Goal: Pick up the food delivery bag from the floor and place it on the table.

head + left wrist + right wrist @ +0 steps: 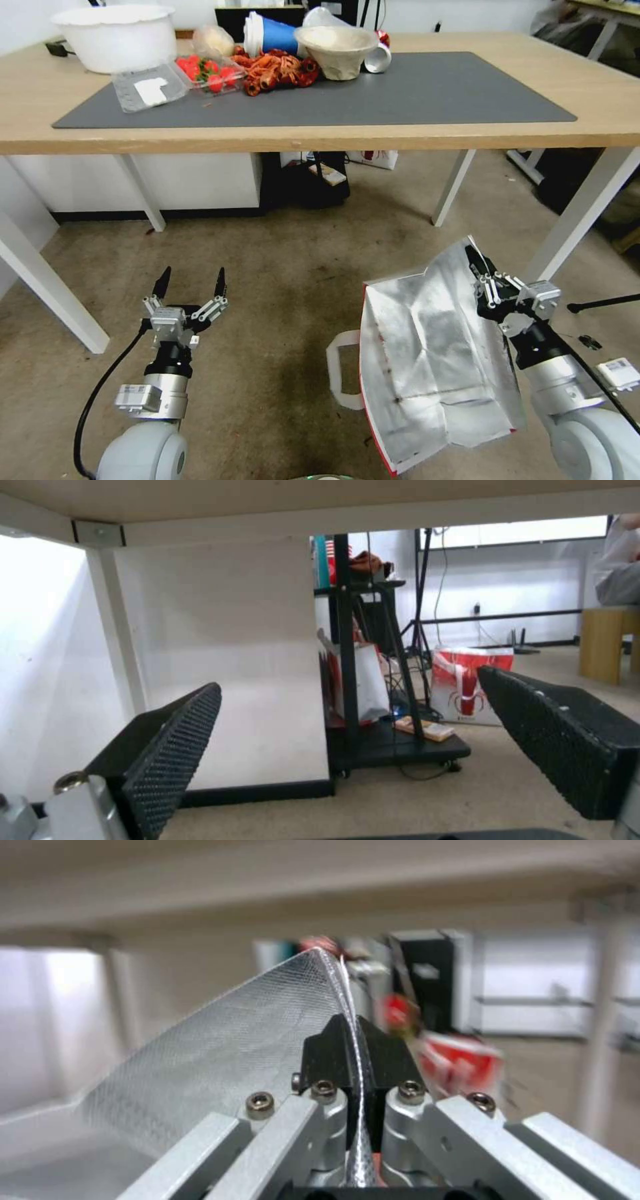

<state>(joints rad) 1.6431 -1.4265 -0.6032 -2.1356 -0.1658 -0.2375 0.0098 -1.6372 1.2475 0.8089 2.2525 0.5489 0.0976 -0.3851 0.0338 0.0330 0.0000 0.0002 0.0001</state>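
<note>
The food delivery bag (433, 360) hangs open at the lower right of the head view, showing its silver foil lining, a red edge and a white strap handle (340, 370). My right gripper (477, 263) is shut on the bag's upper rim; in the right wrist view the foil edge (267, 1050) runs between the closed black fingers (327, 1052). My left gripper (191, 280) is open over the floor (280, 280) at the lower left, with nothing between its ribbed pads (173, 750). The table (600, 113) with its dark grey mat (427, 90) stands ahead.
On the table's back left are a white bowl (117, 37), a strawberry tray (207, 70), crayfish (277, 70), a paper bowl (337, 50) and cups. White table legs (453, 187) stand ahead and at both sides. A black cart (393, 740) and another red-and-white bag (467, 690) sit under the table.
</note>
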